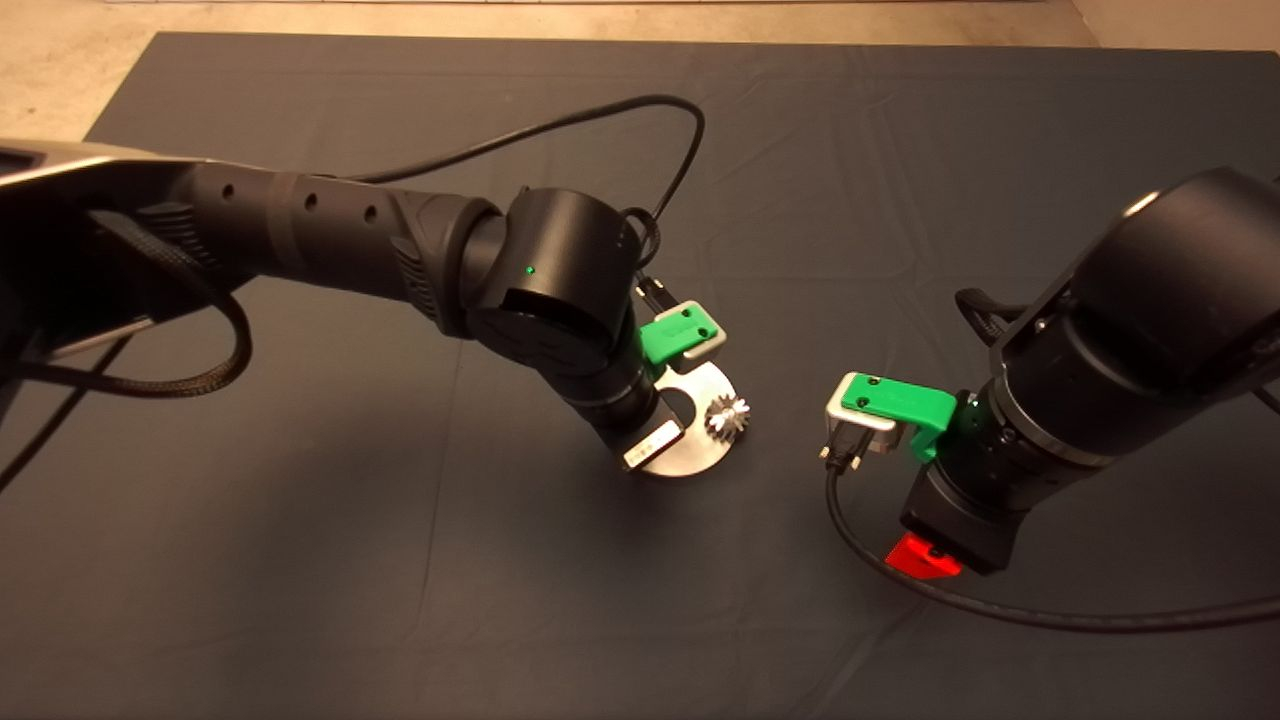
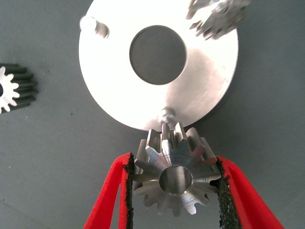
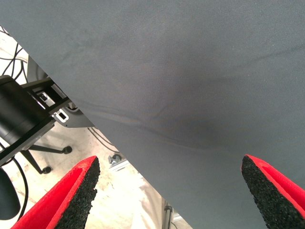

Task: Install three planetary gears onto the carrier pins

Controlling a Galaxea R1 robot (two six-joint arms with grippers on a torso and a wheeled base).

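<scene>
- Left gripper: over the middle of the mat, fingers clamped on one planetary gear, black pads pressed to its teeth on both sides, bore facing the wrist camera.
- Held gear: just beside the disc's rim, close to one bare carrier pin; not seated on it.
- Disc: flat, shiny, round, large centre hole; lying on the dark mat, partly hidden under the left arm in the head view.
- Second carrier pin: bare, upright near the disc's edge.
- Second gear: sitting on the disc near its rim, on the side towards the right arm.
- Third gear: loose on the mat, apart from the disc.
- Right gripper: fingers spread wide, nothing between them; held off to the right of the disc, well apart from it, above the mat.
- Floor past the worktop edge: cables and a black wheeled stand.
</scene>
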